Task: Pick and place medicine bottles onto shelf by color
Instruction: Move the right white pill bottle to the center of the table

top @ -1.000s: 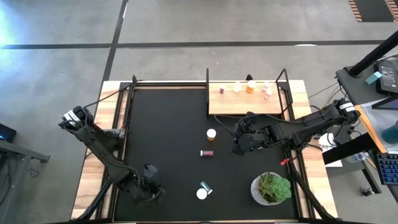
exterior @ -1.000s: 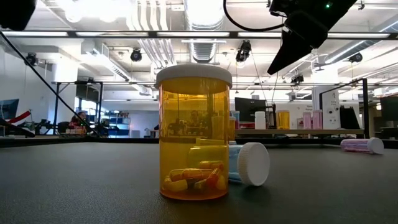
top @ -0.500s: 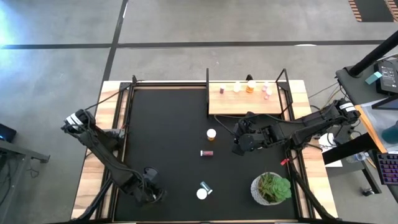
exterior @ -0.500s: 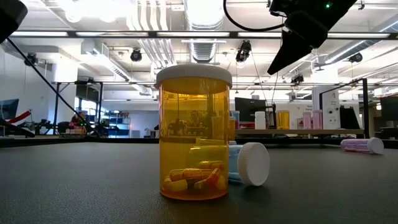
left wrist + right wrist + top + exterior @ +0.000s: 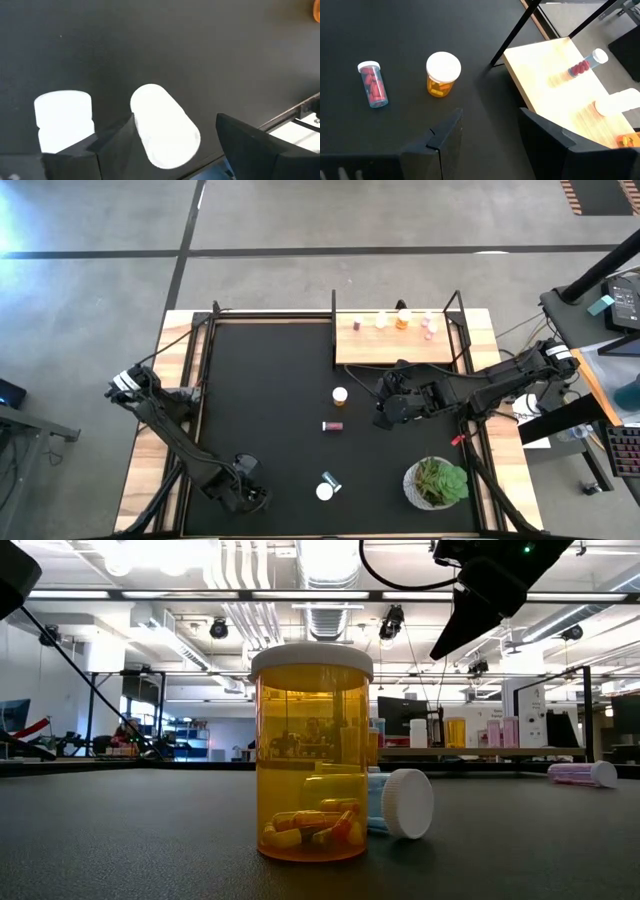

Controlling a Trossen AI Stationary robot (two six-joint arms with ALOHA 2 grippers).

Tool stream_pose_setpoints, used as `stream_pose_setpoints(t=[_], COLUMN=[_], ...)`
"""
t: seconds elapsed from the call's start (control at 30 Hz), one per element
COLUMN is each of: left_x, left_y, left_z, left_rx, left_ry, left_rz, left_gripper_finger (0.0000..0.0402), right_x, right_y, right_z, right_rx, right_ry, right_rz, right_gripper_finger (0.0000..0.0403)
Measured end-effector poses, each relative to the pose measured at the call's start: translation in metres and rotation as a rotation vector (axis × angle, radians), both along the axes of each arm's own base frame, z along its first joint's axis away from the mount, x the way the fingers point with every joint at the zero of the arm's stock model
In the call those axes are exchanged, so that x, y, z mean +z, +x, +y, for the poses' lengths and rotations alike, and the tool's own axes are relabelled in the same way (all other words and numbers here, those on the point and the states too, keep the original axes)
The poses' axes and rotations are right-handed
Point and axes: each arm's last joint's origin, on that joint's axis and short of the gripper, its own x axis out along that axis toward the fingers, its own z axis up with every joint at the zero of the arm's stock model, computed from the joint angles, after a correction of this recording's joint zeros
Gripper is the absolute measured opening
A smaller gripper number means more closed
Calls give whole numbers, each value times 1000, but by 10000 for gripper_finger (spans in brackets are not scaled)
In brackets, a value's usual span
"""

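Several loose medicine bottles lie on the black mat (image 5: 270,400), three placed here relative to the shelf (image 5: 395,345), the light-wood board at the mat's far right corner. Item one: an orange bottle (image 5: 340,395), upright, white cap, just in front of the shelf's left end. Item two: a clear bottle of red pills (image 5: 332,425), on its side, slightly farther from the shelf. Item three: a white-capped bottle (image 5: 327,486) lying down near the mat's front edge, well apart from the shelf. On the shelf itself we count about five small bottles (image 5: 402,320) in a row along its back edge.

We note the right gripper (image 5: 381,412) hanging just in front of the shelf, beside the orange bottle, fingers (image 5: 445,140) parted and holding nothing. We note the left gripper (image 5: 258,498) at the mat's front edge, far from the shelf, fingers (image 5: 250,145) parted near a white bottle (image 5: 165,125) lying on the mat, not clamped.

Also present: a potted plant (image 5: 436,482), in front of the shelf's right end.
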Motion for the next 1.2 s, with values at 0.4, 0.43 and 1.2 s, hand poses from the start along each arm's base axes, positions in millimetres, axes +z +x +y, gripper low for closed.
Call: stream_pose_setpoints(t=[0.4, 0.43, 1.2], left_x=[-3, -3, -4], left_y=[4, 4, 9], left_z=[7, 8, 17], left_rx=[9, 9, 12], left_ry=[1, 1, 21], left_rz=[27, 28, 58], left_gripper_finger=[190, 186, 134], right_x=[0, 0, 0], right_y=[0, 0, 0], right_z=[0, 0, 0], right_rx=[0, -1, 0], right_ry=[0, 0, 0], right_rz=[0, 0, 0], right_gripper_finger=[183, 183, 183])
